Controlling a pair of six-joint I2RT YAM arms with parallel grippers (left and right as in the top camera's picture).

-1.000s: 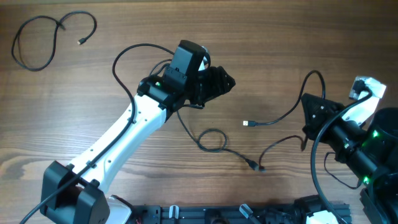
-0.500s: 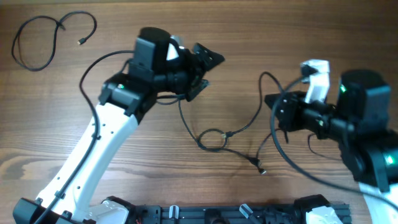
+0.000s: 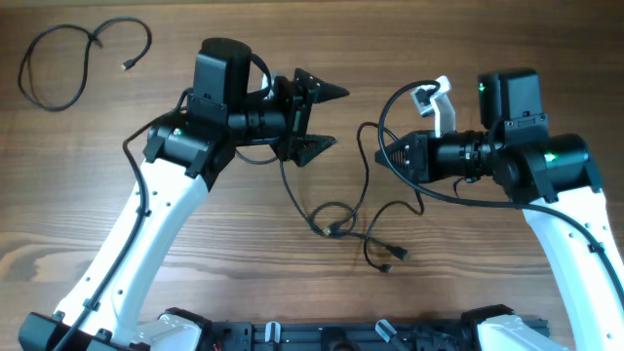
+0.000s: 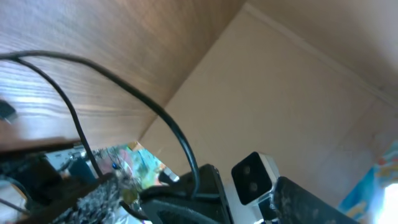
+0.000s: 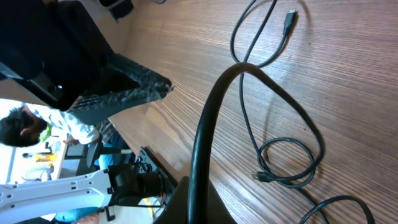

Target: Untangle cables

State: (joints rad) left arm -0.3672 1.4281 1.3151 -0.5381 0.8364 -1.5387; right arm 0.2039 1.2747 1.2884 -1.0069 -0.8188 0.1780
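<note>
My left gripper [image 3: 338, 118] is open, pointing right, with nothing between its fingers [image 4: 99, 198]. Facing it from the right, my right gripper [image 3: 382, 156] is shut on a black cable [image 5: 214, 106]. That cable arches up out of the jaws and drops to the table. In the left wrist view the same cable [image 4: 130, 93] runs across to the right gripper's tip. More cables [image 3: 334, 220] lie looped and crossed below the two grippers, with a plug end [image 3: 396, 255] at the lower right. One strand [image 3: 286, 175] rises from the loop to beneath the left gripper.
A separate thin cable [image 3: 73, 60] lies coiled at the table's far left corner. The black rail [image 3: 322, 336] runs along the near edge. Both white arms reach in from the near corners.
The right arm has swung in from the right edge, carrying its cable leftward to face the left gripper. The left gripper has drawn back left, turned to point right and opened wider. The tangle has shifted.
</note>
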